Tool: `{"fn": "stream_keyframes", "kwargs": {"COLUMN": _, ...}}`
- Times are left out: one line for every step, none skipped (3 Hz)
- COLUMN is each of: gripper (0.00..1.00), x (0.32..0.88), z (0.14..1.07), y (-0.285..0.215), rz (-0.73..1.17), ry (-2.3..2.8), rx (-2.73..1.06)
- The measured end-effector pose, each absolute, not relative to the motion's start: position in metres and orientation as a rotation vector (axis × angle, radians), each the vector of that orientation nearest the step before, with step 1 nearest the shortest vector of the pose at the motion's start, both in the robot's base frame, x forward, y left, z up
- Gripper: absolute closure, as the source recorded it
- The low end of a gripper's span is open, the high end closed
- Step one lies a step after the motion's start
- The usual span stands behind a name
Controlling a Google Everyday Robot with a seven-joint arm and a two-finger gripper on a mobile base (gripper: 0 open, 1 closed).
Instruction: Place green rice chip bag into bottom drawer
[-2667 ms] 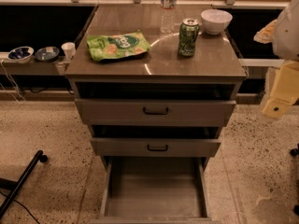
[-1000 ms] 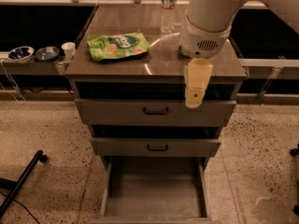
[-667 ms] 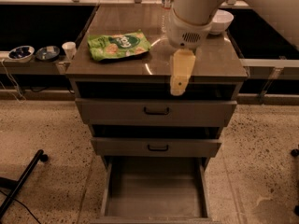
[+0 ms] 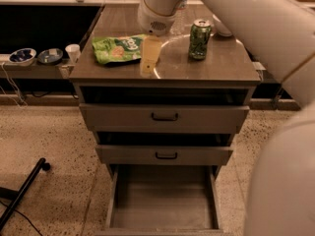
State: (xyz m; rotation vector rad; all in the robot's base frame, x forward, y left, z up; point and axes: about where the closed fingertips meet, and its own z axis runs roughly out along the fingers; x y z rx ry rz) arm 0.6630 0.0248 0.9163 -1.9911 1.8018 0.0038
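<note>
The green rice chip bag point(image 4: 119, 48) lies flat on the cabinet top point(image 4: 216, 68), at its left side. My gripper point(image 4: 149, 57) hangs from the white arm just right of the bag, over the front of the top, its pale fingers pointing down. The bottom drawer point(image 4: 163, 199) is pulled out below, showing a bare flat floor.
A green soda can point(image 4: 199, 39) stands right of the gripper, with a white bowl point(image 4: 221, 26) behind it. Two shallower drawers with black handles point(image 4: 165, 116) sit slightly open above the bottom one. Small bowls and a cup point(image 4: 73, 52) rest on a shelf at the left. A black leg point(image 4: 22, 193) lies on the floor.
The arm has swung in from the right and moved left across the cabinet top; the gripper now hangs next to the chip bag. The bag and can have not moved.
</note>
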Motion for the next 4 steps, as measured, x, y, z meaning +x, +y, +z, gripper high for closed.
{"fn": "stream_keyframes", "kwargs": {"gripper": 0.0, "x": 0.703, "z": 0.891, "y": 0.049, "rz": 0.0, "ry": 1.814, "rx": -1.973}}
{"fn": "stream_keyframes", "kwargs": {"gripper": 0.0, "x": 0.73, "z": 0.877, "y": 0.067, "rz": 0.016, "ry": 1.81, "rx": -1.954}}
{"fn": "stream_keyframes", "kwargs": {"gripper": 0.27, "x": 0.753, "z": 0.867, "y": 0.081, "rz": 0.03, "ry": 1.801, "rx": -1.945}}
{"fn": "stream_keyframes", "kwargs": {"gripper": 0.34, "x": 0.765, "z": 0.851, "y": 0.088, "rz": 0.046, "ry": 1.808, "rx": -1.959}}
